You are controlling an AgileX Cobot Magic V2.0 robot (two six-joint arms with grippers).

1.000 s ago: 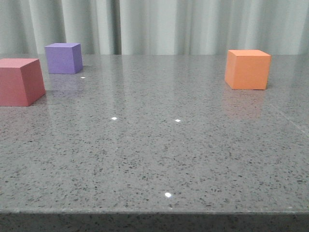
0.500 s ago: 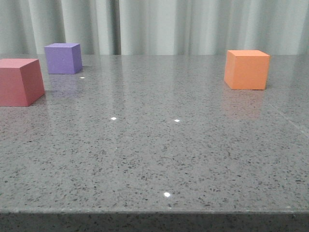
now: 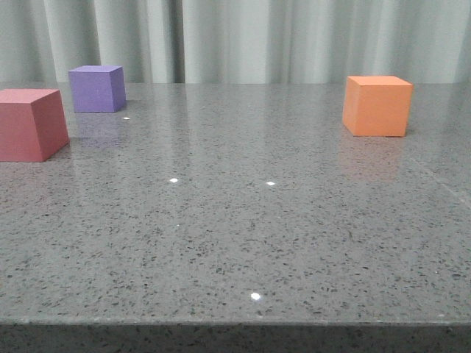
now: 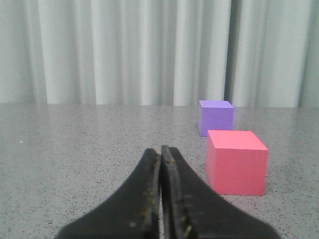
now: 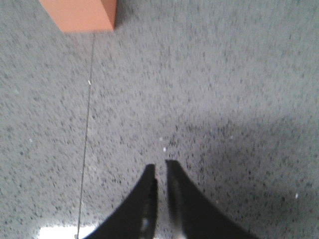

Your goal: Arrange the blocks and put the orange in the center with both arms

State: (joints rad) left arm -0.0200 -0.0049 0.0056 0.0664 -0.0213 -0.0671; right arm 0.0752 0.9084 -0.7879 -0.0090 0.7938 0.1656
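Observation:
Three cubes stand on the grey speckled table (image 3: 235,235). The red-pink cube (image 3: 31,123) is at the left edge, the purple cube (image 3: 96,88) behind it at the far left, the orange cube (image 3: 377,105) at the far right. Neither gripper shows in the front view. In the left wrist view my left gripper (image 4: 161,149) is shut and empty, with the red-pink cube (image 4: 235,162) and purple cube (image 4: 216,117) ahead of it, off to one side. In the right wrist view my right gripper (image 5: 160,166) is shut and empty above the table, well short of the orange cube (image 5: 82,15).
Pale pleated curtains (image 3: 243,40) hang behind the table. The table's front edge (image 3: 235,322) runs along the bottom of the front view. A thin seam line (image 5: 87,124) crosses the tabletop near the orange cube.

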